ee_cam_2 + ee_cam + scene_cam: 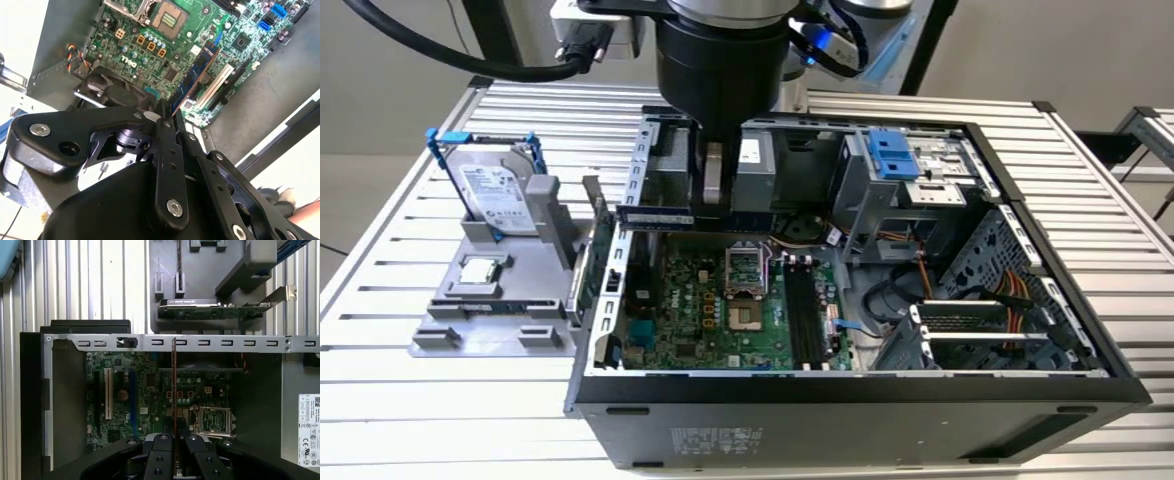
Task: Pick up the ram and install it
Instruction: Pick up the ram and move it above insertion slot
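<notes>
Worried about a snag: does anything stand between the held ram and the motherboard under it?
Only the case's metal edge rail does, under one end of the ram. The gripper holds the ram over the open case, and the motherboard beneath it lies uncovered.

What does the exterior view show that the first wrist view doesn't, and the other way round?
Exterior view: the hard drive in its blue frame and the processor chip, both on a grey stand beside the computer case. First wrist view: the ram edge-on, a thin line between the fingers. Both: the end effector shut on the ram above the motherboard and its processor socket.
</notes>
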### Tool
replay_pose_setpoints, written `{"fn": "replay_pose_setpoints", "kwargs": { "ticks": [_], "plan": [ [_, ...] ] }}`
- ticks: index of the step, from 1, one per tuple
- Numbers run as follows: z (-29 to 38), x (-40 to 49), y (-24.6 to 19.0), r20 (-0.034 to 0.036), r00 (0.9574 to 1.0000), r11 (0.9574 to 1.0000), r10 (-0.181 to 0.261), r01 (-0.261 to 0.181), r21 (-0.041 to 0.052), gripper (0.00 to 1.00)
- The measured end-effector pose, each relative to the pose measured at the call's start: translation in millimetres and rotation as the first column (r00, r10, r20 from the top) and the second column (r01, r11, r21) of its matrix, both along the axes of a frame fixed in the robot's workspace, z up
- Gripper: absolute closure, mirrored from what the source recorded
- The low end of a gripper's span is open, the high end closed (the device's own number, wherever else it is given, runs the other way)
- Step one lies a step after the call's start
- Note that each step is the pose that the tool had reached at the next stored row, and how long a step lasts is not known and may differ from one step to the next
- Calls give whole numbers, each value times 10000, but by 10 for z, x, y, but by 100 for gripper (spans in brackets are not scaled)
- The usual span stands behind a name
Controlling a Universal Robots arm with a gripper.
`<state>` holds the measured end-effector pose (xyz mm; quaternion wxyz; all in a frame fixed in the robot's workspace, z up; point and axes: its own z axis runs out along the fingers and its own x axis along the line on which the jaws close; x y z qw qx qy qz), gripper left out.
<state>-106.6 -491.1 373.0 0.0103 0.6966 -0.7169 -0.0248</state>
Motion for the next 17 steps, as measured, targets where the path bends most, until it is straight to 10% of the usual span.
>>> {"fn": "replay_pose_setpoints", "kwargs": {
  "ticks": [17],
  "plan": [
    [-1, 159, 33, 0, 10000, 10000, -79, 79, -1, 100]
  ]
}}
